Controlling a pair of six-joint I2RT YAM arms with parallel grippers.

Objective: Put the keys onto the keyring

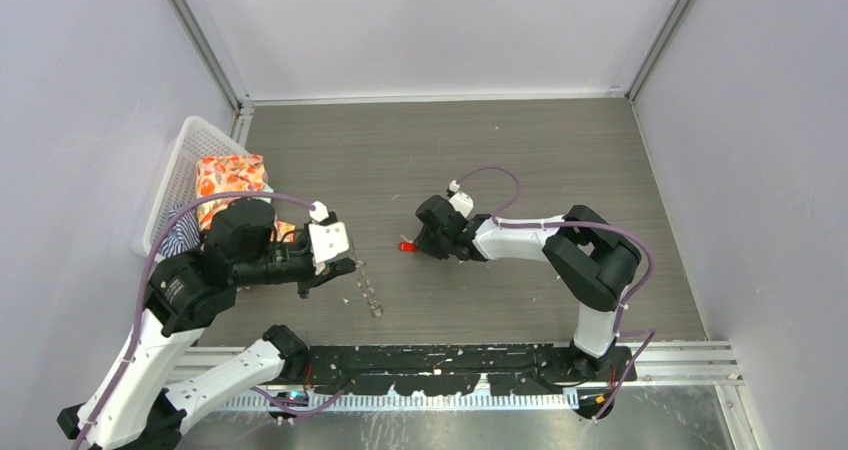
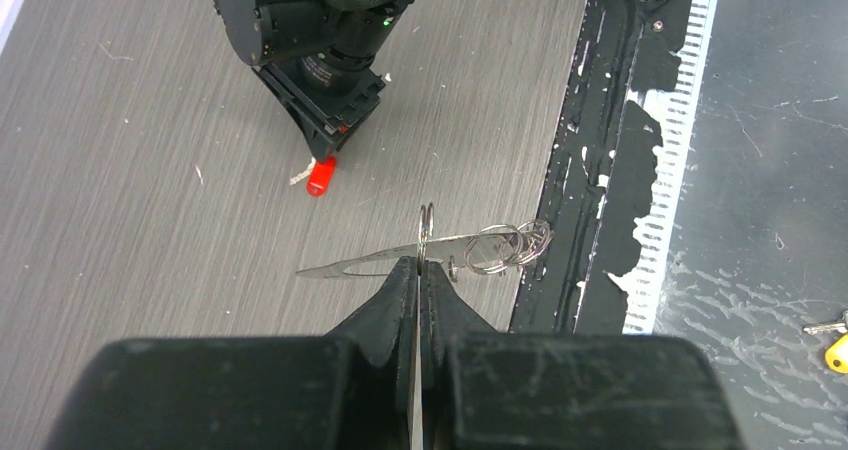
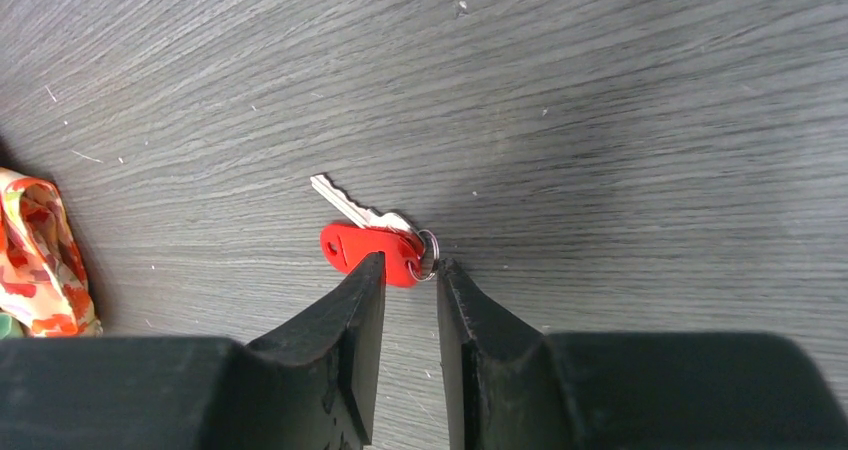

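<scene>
The red-headed key point(image 3: 365, 248) lies flat on the grey table, its silver blade pointing up-left and a small split ring at its right end. It also shows in the top view point(image 1: 405, 245) and the left wrist view point(image 2: 320, 176). My right gripper point(image 3: 408, 270) is low over it and narrowly open, with its fingertips point(image 3: 372, 270) on either side of the head's right end. My left gripper point(image 2: 425, 262) is shut on the thin silver keyring point(image 2: 427, 222), seen edge-on, with small silver rings and a flat silver piece hanging from it. The keyring dangles above the table in the top view point(image 1: 368, 290).
A white basket point(image 1: 180, 165) with orange patterned cloth point(image 1: 232, 175) stands at the left; the cloth also shows in the right wrist view point(image 3: 35, 260). The black base rail point(image 1: 450, 360) runs along the near edge. A yellow key point(image 2: 838, 350) lies on the metal beyond the rail.
</scene>
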